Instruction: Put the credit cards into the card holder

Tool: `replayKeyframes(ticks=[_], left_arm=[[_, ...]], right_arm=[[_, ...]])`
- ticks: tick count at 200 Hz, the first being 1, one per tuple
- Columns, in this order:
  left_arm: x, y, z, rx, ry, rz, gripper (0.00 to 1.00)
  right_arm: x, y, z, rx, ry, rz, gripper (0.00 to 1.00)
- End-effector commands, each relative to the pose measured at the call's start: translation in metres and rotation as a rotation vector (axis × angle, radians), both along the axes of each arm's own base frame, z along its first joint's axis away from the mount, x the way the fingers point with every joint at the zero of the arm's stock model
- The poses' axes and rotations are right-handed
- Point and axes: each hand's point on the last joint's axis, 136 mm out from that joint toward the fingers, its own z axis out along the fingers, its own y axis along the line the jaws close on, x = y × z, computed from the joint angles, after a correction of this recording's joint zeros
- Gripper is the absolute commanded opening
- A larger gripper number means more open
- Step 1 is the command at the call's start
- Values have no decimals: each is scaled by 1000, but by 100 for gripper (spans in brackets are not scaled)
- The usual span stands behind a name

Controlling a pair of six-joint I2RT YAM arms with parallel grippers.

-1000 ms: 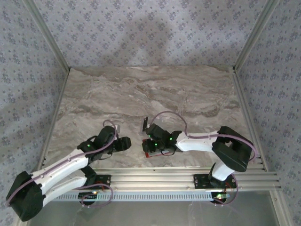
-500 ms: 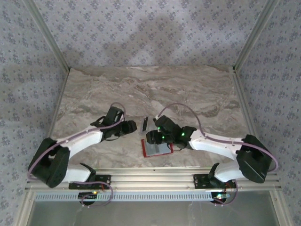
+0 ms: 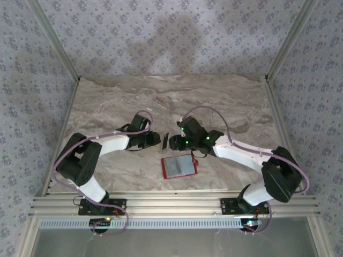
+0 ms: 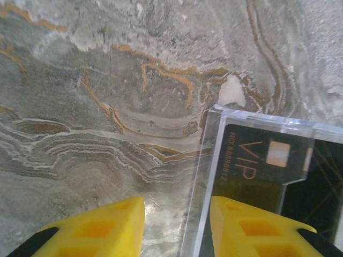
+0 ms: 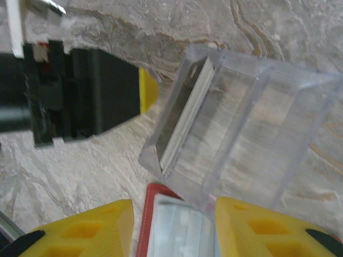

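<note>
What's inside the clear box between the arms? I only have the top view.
Observer: Dark cards, stacked on edge at the end of the box facing the left gripper.
Operator: Any print on them?
Observer: The left wrist view shows gold "VIP" lettering on the front one.
Operator: Are the left jaws on the box?
Observer: No, they're open. The box's near wall sits just beyond the fingertips.
</note>
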Motion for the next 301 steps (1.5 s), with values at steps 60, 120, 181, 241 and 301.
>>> replayKeyframes(ticks=[60, 120, 181, 241, 301], left_arm=[[-8, -21, -5, -29, -24, -35, 35], [-12, -27, -11, -28, -18, -42, 35], [-15, -30, -16, -28, -10, -46, 34], [-15, -33, -19, -29, -5, -48, 34], [-16, -33, -23, -23, 2, -47, 34]], right_arm=[[25, 20, -33, -93, 91, 33, 47], [24, 22, -52, -133, 132, 25, 47], [23, 34, -47, -42, 139, 64, 43], [20, 44, -34, 53, 128, 105, 35], [20, 38, -30, 11, 96, 91, 32]])
